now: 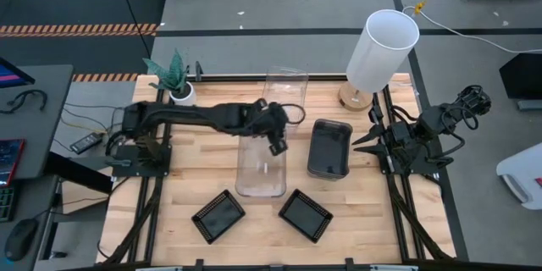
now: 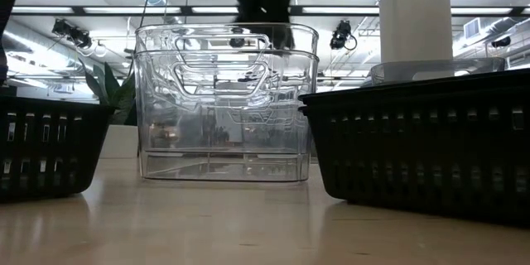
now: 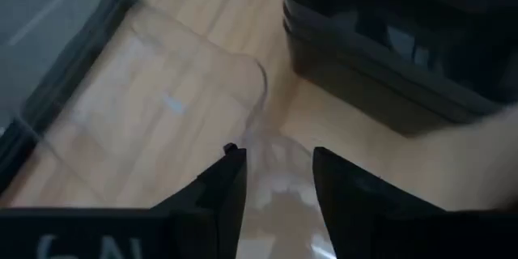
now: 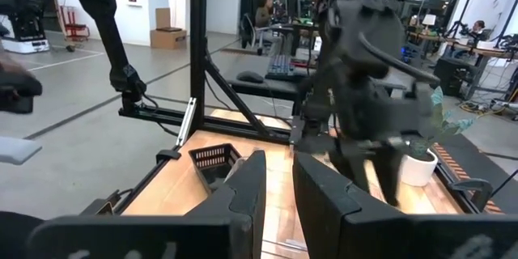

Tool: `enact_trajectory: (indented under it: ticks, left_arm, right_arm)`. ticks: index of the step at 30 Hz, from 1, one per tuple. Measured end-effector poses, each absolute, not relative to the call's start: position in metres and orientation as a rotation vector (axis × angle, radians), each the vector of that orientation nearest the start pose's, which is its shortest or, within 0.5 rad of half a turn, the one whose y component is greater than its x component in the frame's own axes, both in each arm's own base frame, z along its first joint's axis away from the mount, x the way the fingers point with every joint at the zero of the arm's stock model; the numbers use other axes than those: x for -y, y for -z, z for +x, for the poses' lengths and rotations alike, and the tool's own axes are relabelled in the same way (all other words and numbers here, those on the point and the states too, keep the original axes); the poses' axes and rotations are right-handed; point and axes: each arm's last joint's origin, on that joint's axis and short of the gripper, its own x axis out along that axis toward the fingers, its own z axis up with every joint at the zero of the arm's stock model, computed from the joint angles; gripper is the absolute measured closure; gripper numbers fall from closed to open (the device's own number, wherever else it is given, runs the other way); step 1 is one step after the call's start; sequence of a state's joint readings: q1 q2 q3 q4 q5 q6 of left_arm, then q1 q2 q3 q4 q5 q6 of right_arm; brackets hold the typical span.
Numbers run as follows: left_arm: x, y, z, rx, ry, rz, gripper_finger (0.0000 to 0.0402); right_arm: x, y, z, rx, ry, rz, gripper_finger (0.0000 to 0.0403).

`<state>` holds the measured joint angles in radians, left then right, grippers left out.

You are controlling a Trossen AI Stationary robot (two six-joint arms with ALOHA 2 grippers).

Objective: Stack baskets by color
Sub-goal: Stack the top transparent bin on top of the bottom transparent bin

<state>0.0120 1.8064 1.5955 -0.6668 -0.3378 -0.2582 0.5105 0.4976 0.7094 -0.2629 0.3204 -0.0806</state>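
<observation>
A clear basket (image 1: 261, 169) stands on its base at the table's middle, and another clear basket (image 1: 285, 85) is behind it toward the far edge; both show in the low view (image 2: 224, 108). My left gripper (image 1: 276, 141) hovers open over the near clear basket's right rim (image 3: 257, 89), slanting down. Right of it stand the smoky grey baskets (image 1: 330, 148), also seen in the left wrist view (image 3: 388, 40). Two black baskets (image 1: 218, 216) (image 1: 305, 214) lie near the front edge. My right gripper (image 1: 369, 142) waits at the table's right side, its fingers (image 4: 243, 194) a little apart, with nothing between them.
A white lamp shade (image 1: 383, 49) stands at the far right corner and a small white plant pot (image 1: 181, 93) at the far left. Bare wood lies between the clear basket and the left arm's base (image 1: 135, 148), and along the front edge beside the black baskets.
</observation>
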Motion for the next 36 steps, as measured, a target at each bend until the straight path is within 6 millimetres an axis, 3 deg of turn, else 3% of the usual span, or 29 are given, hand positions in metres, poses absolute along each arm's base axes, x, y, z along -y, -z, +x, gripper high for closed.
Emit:
enact_trajectory:
  ticks: [5,9,16,27,32,36]
  left_arm:
    - [-0.042,-0.28,0.412,-0.766,-0.476,-0.091,0.0232]
    - [-0.054,-0.275,0.42,-0.747,-0.454,0.011,0.0229]
    - [-0.062,-0.27,0.421,-0.744,-0.454,-0.084,0.0238]
    - [-0.08,-0.284,0.421,-0.728,-0.372,-0.169,0.0259]
    - [-0.082,-0.281,0.432,-0.724,-0.339,-0.194,0.026]
    - [-0.079,-0.267,0.448,-0.745,-0.315,-0.158,0.026]
  right_arm:
    - [-0.046,-0.334,0.1,-0.046,-0.192,-0.105,0.0332]
    - [-0.046,-0.333,0.1,-0.054,-0.192,-0.105,0.0332]
    - [-0.046,-0.332,0.101,-0.065,-0.192,-0.091,0.0332]
    - [-0.047,-0.334,0.103,-0.049,-0.192,-0.131,0.0332]
    - [-0.047,-0.334,0.103,-0.045,-0.193,-0.16,0.0332]
    - [-0.047,-0.335,0.103,-0.03,-0.19,-0.167,0.0332]
